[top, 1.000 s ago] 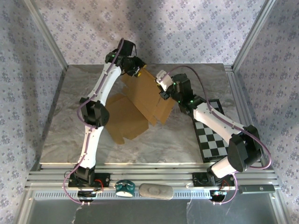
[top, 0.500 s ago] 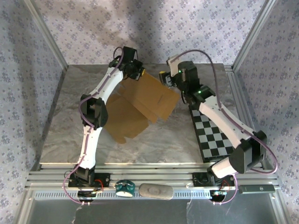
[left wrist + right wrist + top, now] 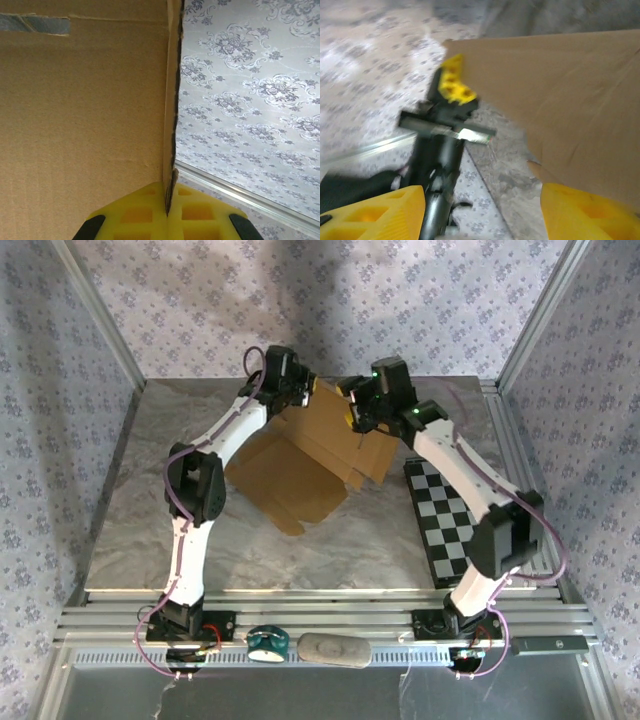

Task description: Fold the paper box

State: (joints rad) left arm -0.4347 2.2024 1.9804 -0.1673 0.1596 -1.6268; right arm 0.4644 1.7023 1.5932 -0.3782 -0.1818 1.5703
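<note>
Cardboard hangs from a single grip here. The box (image 3: 305,455), a tan sheet partly creased into panels, is raised over the far middle of the tabletop (image 3: 140,530). Its far corner is high and its near panel slopes down. Whether the low edge touches the tabletop cannot be told from above.

State of the hands:
- The left hand (image 3: 301,390) is fully closed on the far upper edge of the box. In its wrist view the yellow pads (image 3: 142,215) meet on the thin edge with only a short bite.
- The right hand (image 3: 352,412) stands about half open and holds nothing. In its wrist view a box panel lies just beside one finger. Contact cannot be confirmed.

Likely faults from this position:
1. Slip. The sheet is broad and the bite is shallow, so any quick move of the left arm may pull the edge out of the pads.
2. Swing. With one pinch point, the sheet can pivot about it, and the right hand would then close on air or on the wrong panel.
3. Tear or stray crease. If the right hand pushes the panel while the left holds firm, the load goes into the gripped edge.
4. Collision. The two hands are near each other at the far edge.
5. Drop to the right, onto the checkered board (image 3: 450,525).
</note>
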